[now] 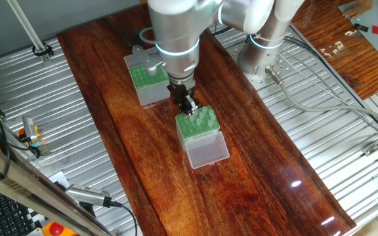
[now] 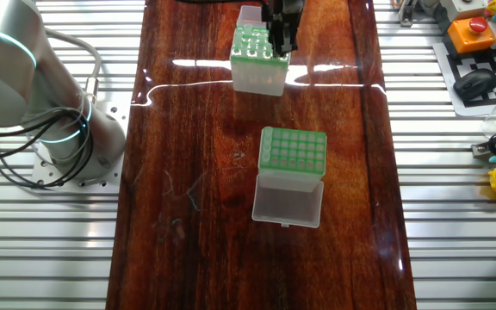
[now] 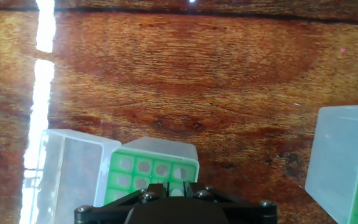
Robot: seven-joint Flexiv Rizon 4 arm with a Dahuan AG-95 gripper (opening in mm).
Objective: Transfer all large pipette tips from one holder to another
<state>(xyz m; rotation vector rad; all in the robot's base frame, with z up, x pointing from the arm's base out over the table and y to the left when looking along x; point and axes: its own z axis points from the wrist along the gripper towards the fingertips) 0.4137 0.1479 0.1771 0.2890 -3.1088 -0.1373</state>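
wooden table [image 1: 254, 164], jaws perhaps over green-topped box [image 1: 196, 122]

The silver Flexiv arm [image 1: 176, 29] reaches straight down over the middle of the wooden table, wrist vertical, its black two-finger gripper [image 1: 187, 105] pointing downward; the jaws are closed on a tip.

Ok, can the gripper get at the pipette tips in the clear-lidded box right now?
Yes. The clear lid lies swung open, the gripper is already closed on a tip in the green rack.
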